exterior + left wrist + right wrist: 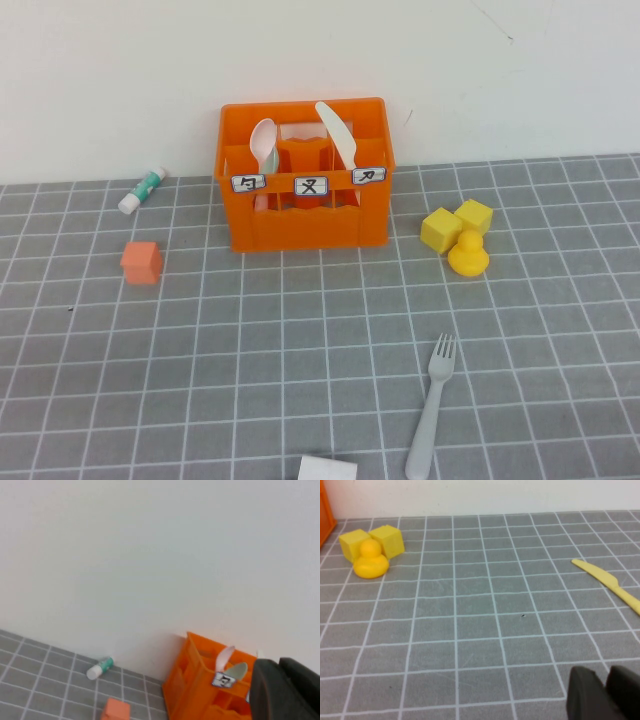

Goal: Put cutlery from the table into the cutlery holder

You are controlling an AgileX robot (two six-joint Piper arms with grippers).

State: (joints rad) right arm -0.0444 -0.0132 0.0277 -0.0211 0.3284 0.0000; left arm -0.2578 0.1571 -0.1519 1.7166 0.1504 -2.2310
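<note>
While neither arm appears in the high view, the orange cutlery holder stands upright at the far side of the grey gridded surface, against the white wall. A pale spoon stands in its left compartment, bowl up, and a cream-white knife leans in its right compartment, blade up. Three white labels mark the holder's front. A grey fork lies flat on the surface near the front edge, right of centre, tines pointing away from the robot, well apart from the holder.

Left of the holder lie a white-and-green glue stick and, nearer the robot, a small orange cube. Right of the holder, two yellow cubes touch a yellow duck. A white object shows at the front edge.

The left tool hangs raised, left of the holder; the right tool is held well above the surface on the right side. The left one is pressed together, the right one nearly so. A yellow knife lies on the surface in the right wrist view.
</note>
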